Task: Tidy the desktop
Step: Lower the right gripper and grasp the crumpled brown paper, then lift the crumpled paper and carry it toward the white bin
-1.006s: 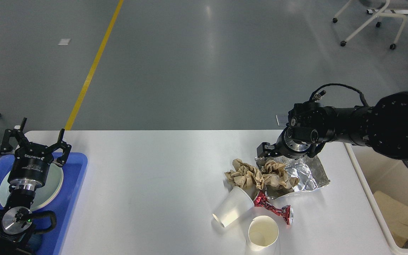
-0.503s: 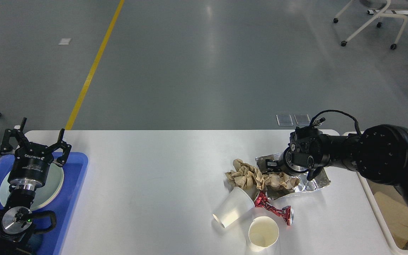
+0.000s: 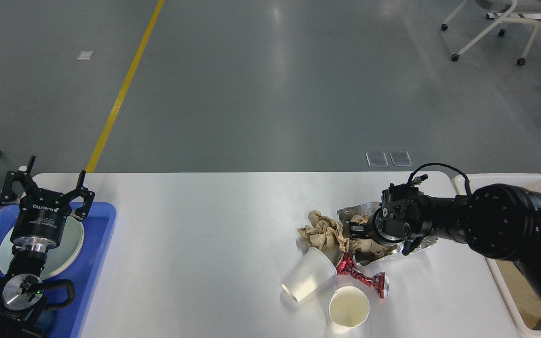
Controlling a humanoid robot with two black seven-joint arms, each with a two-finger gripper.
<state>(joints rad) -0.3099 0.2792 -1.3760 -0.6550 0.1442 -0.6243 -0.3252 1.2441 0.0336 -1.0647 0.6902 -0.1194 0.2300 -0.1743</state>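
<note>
The white desktop (image 3: 204, 225) carries a heap of rubbish right of centre. It holds crumpled brown paper (image 3: 323, 232), a silver foil sheet (image 3: 362, 210) and a crushed red can (image 3: 365, 278). One paper cup (image 3: 308, 280) lies on its side and another paper cup (image 3: 348, 310) stands upright. My right gripper (image 3: 381, 239) is down on the heap, over the paper and foil. Its fingers are spread wide and it is open. My left gripper (image 3: 47, 188) hangs open above the far left, holding nothing.
A blue tray (image 3: 96, 267) with a white plate (image 3: 71, 246) sits under my left arm at the table's left edge. A cream bin (image 3: 510, 178) stands off the right edge. Chair legs on castors (image 3: 491, 33) stand on the grey floor beyond.
My right arm has come down and toward me, from above the foil's far edge onto the paper and foil. The cream bin's rim now shows. The left arm has not moved.
</note>
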